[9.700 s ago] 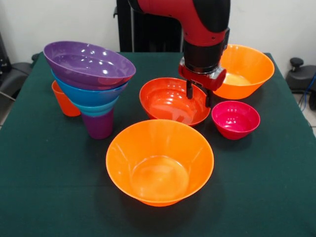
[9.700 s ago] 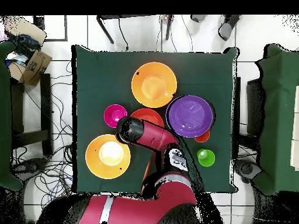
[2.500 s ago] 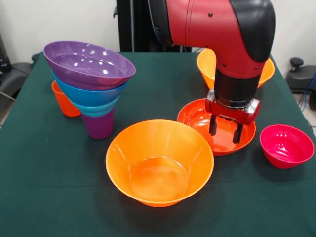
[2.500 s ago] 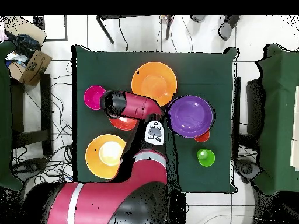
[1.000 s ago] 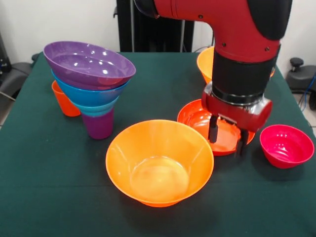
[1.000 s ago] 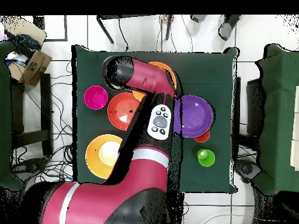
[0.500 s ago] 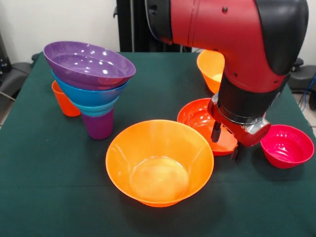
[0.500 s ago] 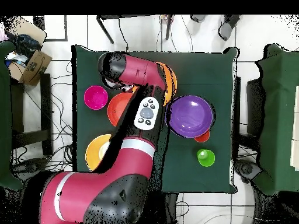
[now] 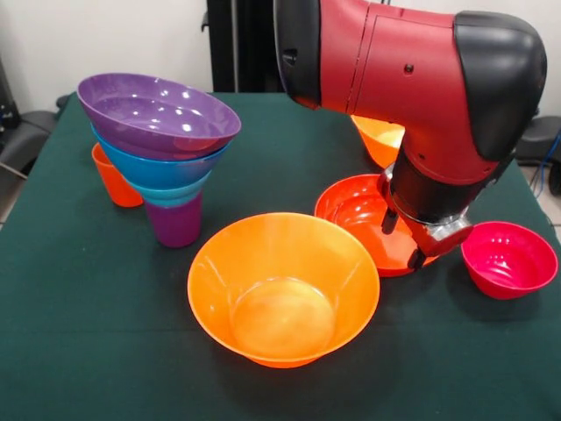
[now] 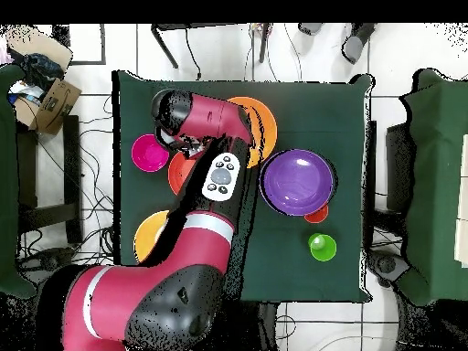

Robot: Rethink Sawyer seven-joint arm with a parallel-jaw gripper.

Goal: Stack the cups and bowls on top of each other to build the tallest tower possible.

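the gripper (image 9: 404,239) was seen spread apart and empty over the red-orange bowl (image 9: 361,215). the magenta bowl (image 9: 509,259) was just beside that bowl, not touching.

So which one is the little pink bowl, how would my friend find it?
Start at the big red robot arm reaching down over the green table. Under its tool sits a shallow red-orange bowl; just beside that, toward the table's edge, is the magenta bowl. It is the smallest loose bowl and the only pink one.
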